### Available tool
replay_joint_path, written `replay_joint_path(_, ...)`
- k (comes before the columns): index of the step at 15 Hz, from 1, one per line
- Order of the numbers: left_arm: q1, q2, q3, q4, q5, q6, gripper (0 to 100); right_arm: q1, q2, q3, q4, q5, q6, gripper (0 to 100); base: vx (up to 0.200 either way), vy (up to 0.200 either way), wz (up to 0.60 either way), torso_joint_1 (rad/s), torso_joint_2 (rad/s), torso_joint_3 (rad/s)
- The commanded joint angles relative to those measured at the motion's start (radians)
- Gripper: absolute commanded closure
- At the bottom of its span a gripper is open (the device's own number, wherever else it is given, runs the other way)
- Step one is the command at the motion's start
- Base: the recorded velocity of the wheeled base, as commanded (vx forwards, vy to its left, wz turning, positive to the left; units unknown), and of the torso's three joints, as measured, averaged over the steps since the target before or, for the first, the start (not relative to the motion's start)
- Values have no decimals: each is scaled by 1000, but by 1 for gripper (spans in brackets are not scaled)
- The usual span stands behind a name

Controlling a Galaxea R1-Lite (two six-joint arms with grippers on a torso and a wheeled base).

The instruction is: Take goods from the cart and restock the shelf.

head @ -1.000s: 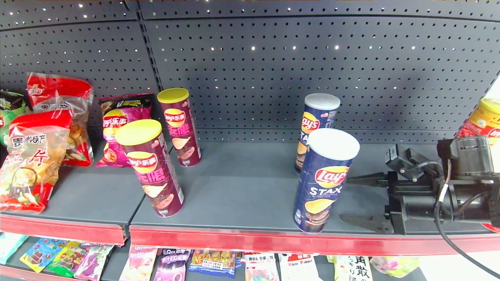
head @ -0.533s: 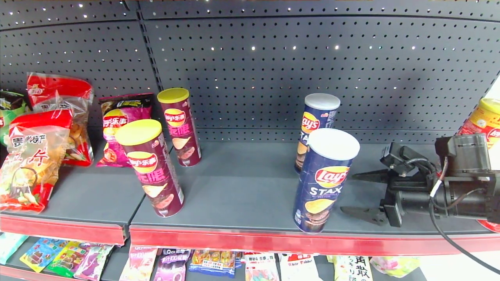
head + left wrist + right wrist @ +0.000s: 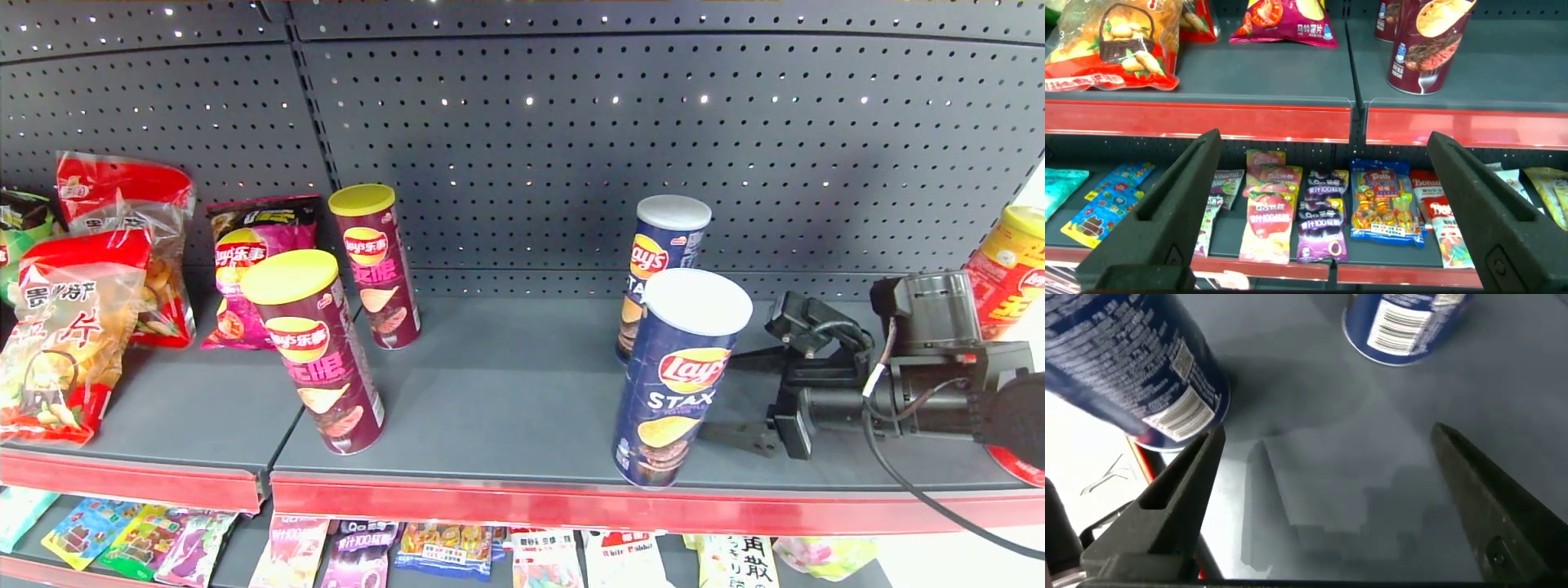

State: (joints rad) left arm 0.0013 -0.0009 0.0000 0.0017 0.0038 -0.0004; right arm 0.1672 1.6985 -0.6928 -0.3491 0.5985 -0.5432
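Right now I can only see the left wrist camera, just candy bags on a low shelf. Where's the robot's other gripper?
Observer: The right gripper is on the upper shelf. It is open, just to the right of the front blue can.
Operator: Is it holding that can?
Observer: No. Its fingers lie beside the can, not around it, with bare shelf between them. I can't tell if one tip touches it.
Operator: Are there more blue cans?
Observer: One more. The rear blue can stands upright right behind the front one.
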Motion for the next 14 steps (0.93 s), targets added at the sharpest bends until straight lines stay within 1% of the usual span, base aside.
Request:
replay_joint_path(1, 0, 1, 0, 0, 1, 0, 0, 11, 24, -8, -1, 1, -3, 0, 0, 0, 0, 0, 0, 0)
replay_joint_path(8, 0, 1, 0, 0, 1, 0, 0, 46, 32, -2, -1, 1, -9, 0, 0, 0, 0, 0, 0, 0)
replay_joint_path(14, 0, 1, 0, 0, 1, 0, 0, 43, 26, 9, -1, 1, -11, 0, 0, 0, 0, 0, 0, 0)
